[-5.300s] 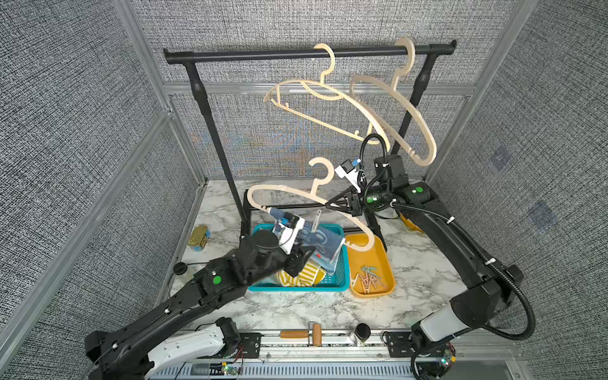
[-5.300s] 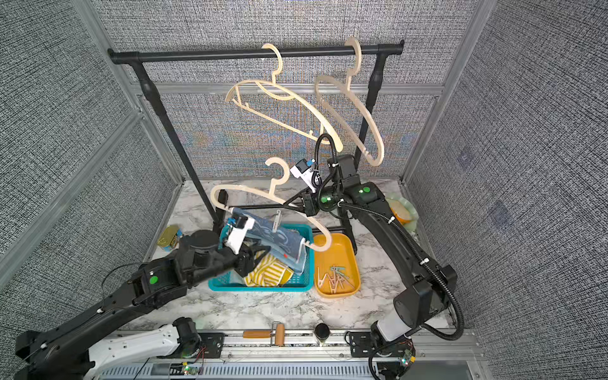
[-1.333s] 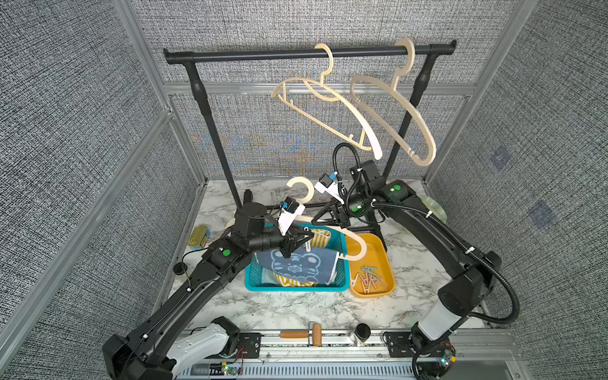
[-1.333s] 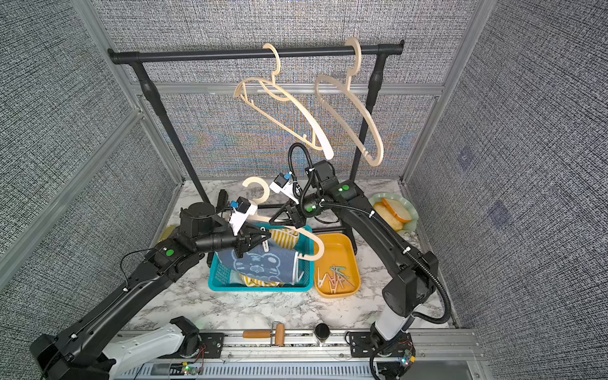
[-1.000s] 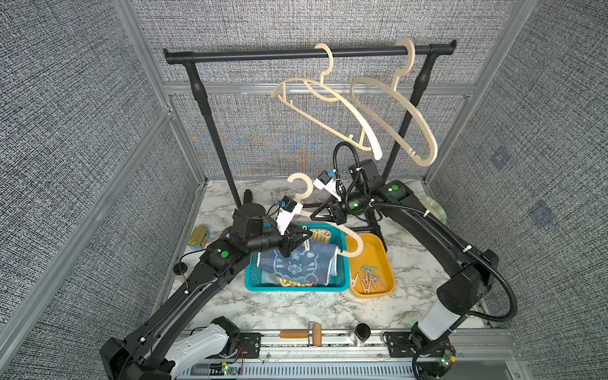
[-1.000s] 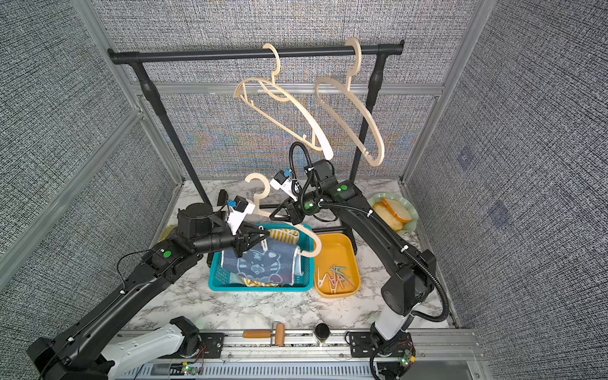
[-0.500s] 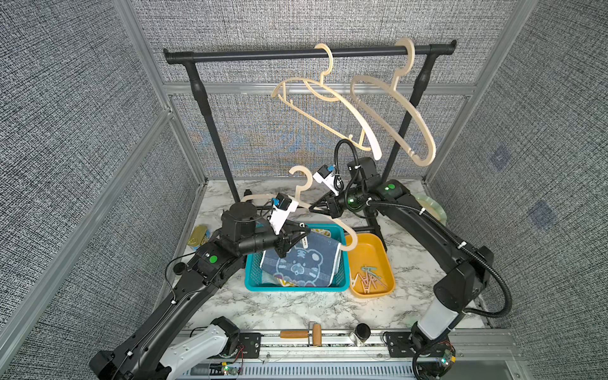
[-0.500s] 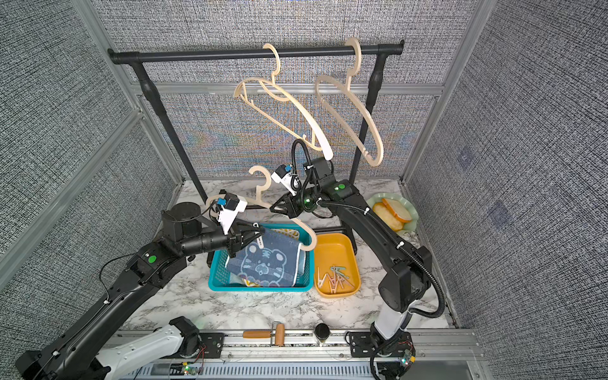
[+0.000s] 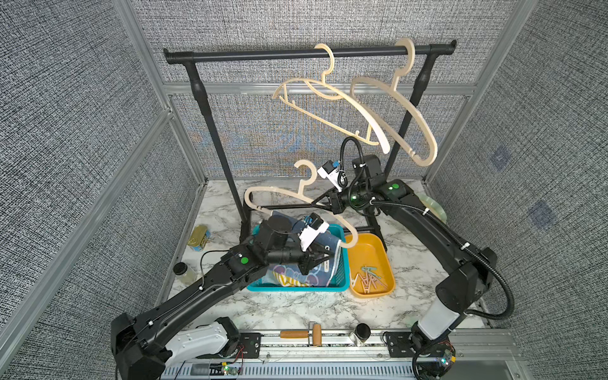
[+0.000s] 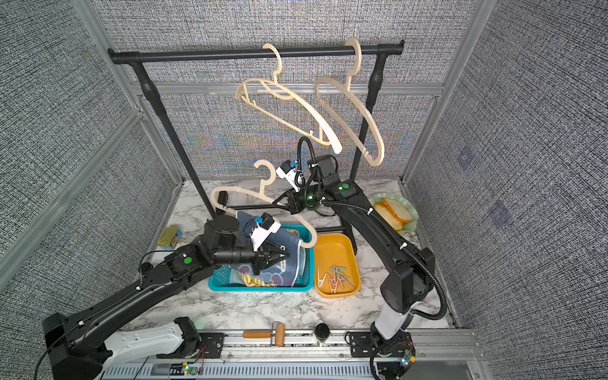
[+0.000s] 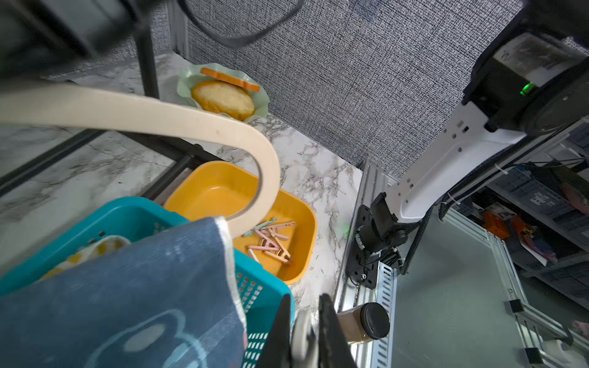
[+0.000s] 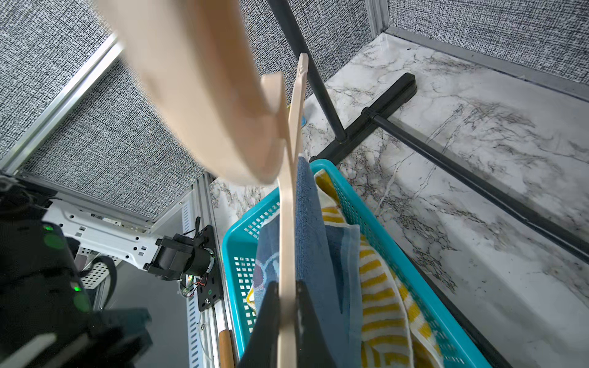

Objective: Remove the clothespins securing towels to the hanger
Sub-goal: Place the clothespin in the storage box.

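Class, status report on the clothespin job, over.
Left gripper jaws shut on pale pin. Right gripper jaws shut on hanger. Blue towel on hanger, trailing into basket. Nothing blocking.

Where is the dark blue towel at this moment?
In both top views the dark blue towel hangs from the hanger that the right end effector holds, above the teal basket and beside the orange tray.

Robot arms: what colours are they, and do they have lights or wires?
The left arm and right arm are black jointed tubes with white base segments and glowing green lights. The left tool and right tool are black, pointed, two-fingered, each beside a white camera block. A thick ribbed black cable follows the right arm; a thin black wire the left.
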{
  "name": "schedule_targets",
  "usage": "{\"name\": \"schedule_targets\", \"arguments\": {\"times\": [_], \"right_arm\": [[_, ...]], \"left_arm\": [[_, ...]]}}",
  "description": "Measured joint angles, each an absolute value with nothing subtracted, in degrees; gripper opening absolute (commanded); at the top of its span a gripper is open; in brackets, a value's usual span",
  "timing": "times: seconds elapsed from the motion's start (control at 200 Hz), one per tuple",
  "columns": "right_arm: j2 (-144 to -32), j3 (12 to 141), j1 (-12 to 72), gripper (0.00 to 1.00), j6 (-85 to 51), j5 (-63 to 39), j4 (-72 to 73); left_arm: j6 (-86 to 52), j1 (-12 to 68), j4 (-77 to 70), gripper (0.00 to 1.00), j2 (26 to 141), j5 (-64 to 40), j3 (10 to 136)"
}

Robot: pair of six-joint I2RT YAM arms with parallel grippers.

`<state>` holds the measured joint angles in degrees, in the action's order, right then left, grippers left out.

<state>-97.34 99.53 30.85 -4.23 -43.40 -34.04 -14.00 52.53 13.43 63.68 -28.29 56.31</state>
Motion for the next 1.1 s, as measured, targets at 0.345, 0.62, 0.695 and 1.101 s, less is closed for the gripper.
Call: {"name": "schedule_targets", "arguments": {"times": [0.345,0.62,0.695,1.101], "right_arm": [[-95.8,98.0,30.4,0.0,-5.7,-43.4,-32.4],[-93.9,96.8,29.6,0.0,-6.1,-43.6,-31.5],[-93.4,96.4,29.5,0.0,-6.2,-43.6,-31.4],[-91.7,95.5,28.6,0.0,-6.7,-44.1,-30.0]], "left_arm": [[-22.9,64.7,-6.0,0.0,73.8,-18.6,48.2],[-24.6,67.7,-16.4,0.0,83.4,-10.2,48.1],[-25.5,67.9,-19.8,0.0,86.7,-9.0,48.2],[-25.5,70.2,-22.6,0.0,101.3,-2.6,58.3]]}}
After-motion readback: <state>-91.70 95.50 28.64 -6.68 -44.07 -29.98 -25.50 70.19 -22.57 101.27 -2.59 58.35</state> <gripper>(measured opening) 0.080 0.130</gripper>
